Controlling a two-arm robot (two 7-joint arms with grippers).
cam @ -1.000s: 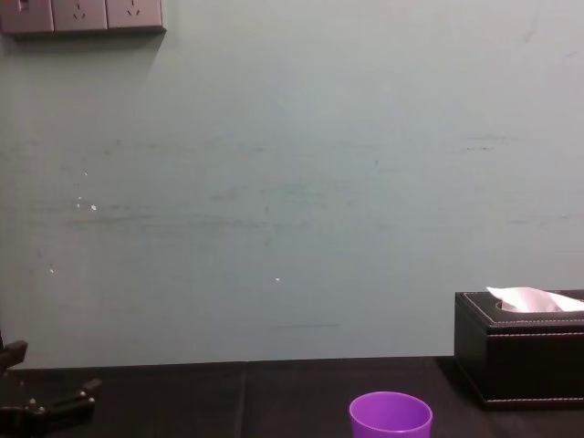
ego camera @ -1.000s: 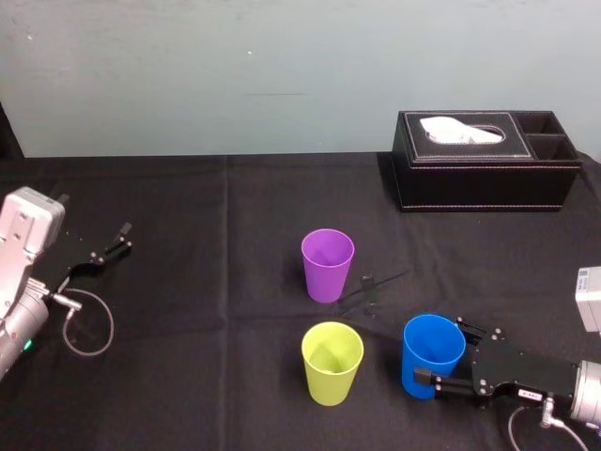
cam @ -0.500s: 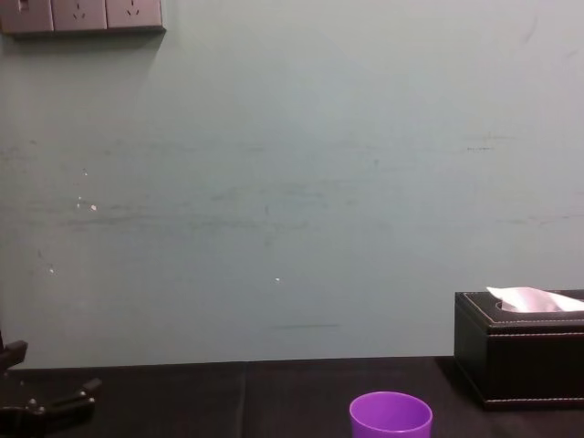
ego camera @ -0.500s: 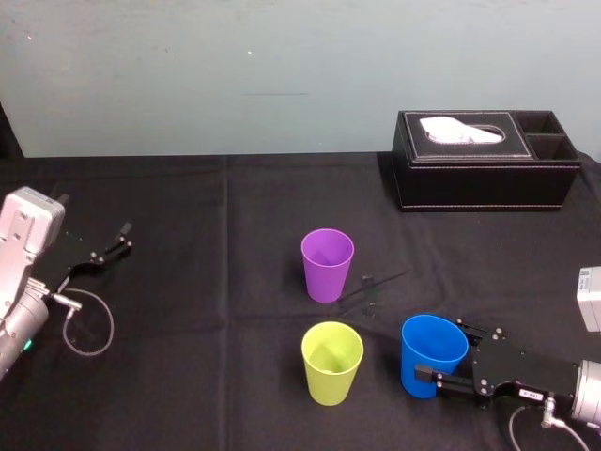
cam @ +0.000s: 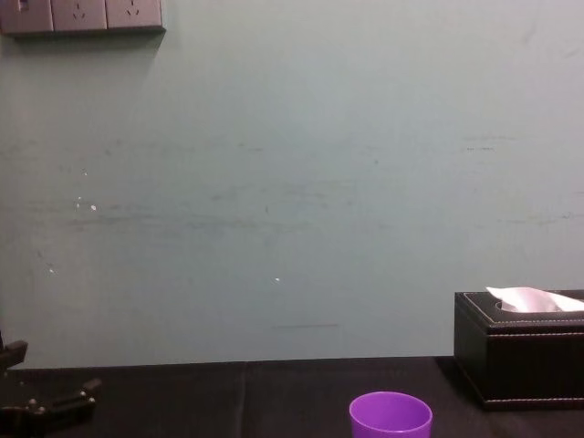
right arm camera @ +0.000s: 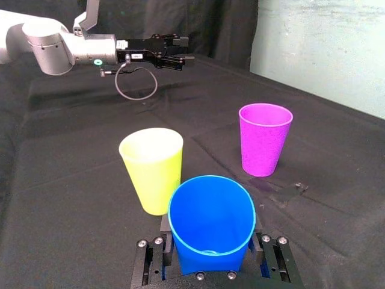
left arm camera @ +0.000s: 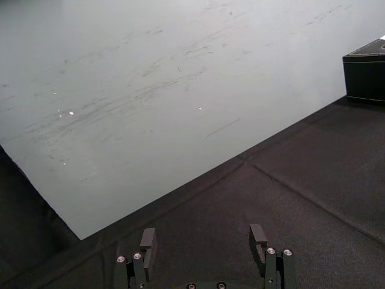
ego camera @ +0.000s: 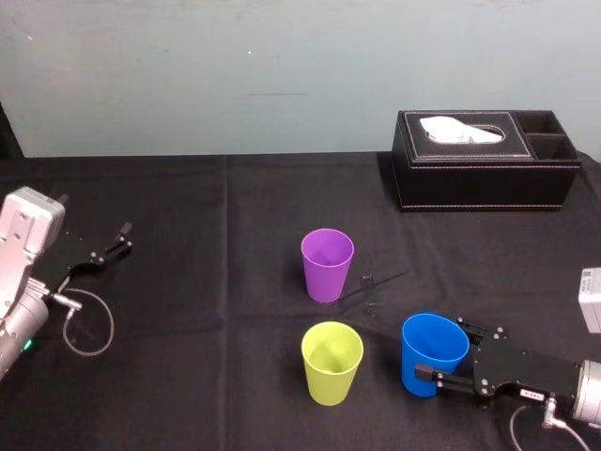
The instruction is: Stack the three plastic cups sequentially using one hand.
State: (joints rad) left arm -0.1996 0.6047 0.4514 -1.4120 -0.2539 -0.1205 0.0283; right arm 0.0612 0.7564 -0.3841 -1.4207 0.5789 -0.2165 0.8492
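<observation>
Clamping the blue cup (ego camera: 432, 352) with its fingers, the right gripper (ego camera: 439, 349) sits beside the yellow-green cup (ego camera: 331, 362); the left gripper's (ego camera: 122, 238) fingers are open.

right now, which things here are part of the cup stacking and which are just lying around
In the job: blue cup, gripped by the right gripper; yellow-green cup; purple cup.
Lying about: tissue box; left gripper, parked open on the left of the table.

The right gripper (ego camera: 439, 351), low at near right, clasped the blue cup (ego camera: 424, 361), while the left gripper (ego camera: 120, 239) sat parked, fingers spread, far left.
</observation>
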